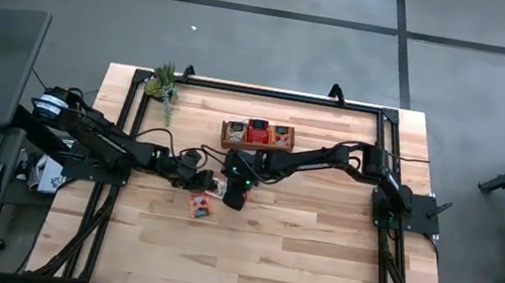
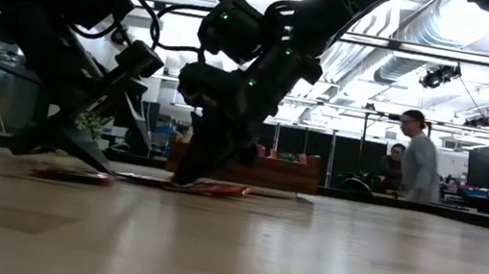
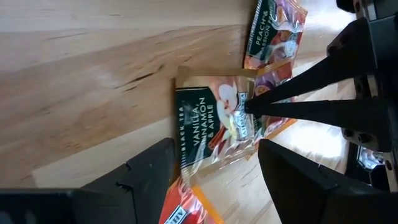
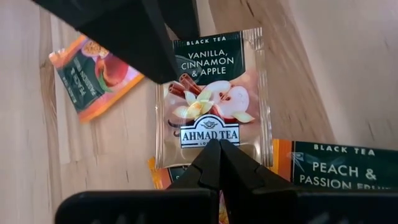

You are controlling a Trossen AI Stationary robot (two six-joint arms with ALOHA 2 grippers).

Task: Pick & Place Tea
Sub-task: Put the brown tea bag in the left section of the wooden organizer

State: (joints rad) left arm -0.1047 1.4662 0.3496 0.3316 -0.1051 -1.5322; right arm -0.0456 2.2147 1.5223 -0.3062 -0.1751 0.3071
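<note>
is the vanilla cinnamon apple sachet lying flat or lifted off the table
Lying flat: the gold-and-dark-green square vanilla, cinnamon and apple tea sachet rests label-up on the pale wooden table, with the right tool's shut tip pressing on it.

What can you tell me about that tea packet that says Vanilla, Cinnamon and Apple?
The glossy square foil sachet with a dark green label band reads "Black Tea, Vanilla, Cinnamon & Apple" and "Ahmad Tea", with pictured apple slices, cinnamon sticks and a vanilla flower. It lies flat on the pale wooden table, overlapping orange sachets. The right gripper's shut fingers press their tip on its lower edge. The left gripper's open fingers straddle its opposite end.
</note>
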